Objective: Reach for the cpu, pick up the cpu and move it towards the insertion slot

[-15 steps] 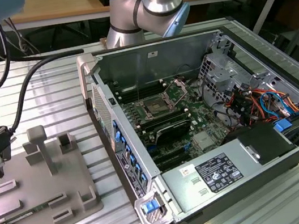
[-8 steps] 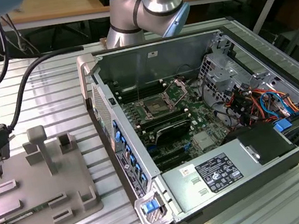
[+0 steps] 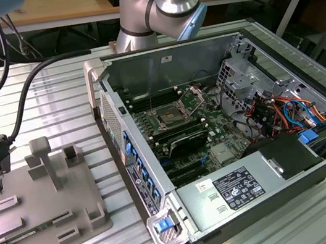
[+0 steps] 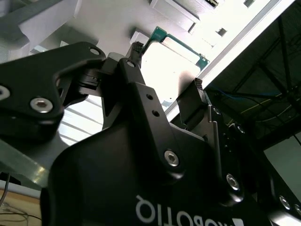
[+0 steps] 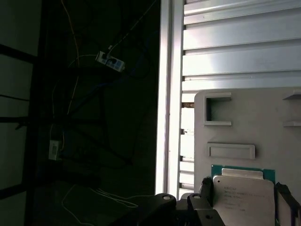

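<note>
Jaws of the black gripper clamp the silvery, green-rimmed square cpu — lower right in the first wrist view — above a grey plastic tray.

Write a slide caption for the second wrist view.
Gripper at the cpu, which is held above the grey fixture plate.
</note>
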Robot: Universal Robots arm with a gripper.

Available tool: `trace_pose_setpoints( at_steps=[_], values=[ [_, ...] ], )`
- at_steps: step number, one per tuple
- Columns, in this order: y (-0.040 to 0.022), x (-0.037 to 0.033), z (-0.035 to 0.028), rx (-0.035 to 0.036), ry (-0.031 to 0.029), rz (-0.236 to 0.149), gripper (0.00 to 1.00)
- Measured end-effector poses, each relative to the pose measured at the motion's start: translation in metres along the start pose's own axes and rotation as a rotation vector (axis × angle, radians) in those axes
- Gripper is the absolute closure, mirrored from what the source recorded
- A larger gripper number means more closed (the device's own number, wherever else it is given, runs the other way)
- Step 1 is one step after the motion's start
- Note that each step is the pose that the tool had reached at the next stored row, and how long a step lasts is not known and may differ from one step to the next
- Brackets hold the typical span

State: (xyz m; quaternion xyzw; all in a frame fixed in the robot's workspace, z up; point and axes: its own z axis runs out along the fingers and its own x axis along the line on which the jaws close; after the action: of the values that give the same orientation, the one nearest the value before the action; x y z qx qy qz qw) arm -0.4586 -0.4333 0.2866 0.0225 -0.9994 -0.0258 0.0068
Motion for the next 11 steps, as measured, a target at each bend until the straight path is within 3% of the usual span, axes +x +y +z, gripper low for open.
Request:
trace_pose_setpoints(
  at_steps=[11],
  values=[
    [0.0006, 0.0001, -0.012, 0.0, 0.0, 0.0, 0.45]
  ],
)
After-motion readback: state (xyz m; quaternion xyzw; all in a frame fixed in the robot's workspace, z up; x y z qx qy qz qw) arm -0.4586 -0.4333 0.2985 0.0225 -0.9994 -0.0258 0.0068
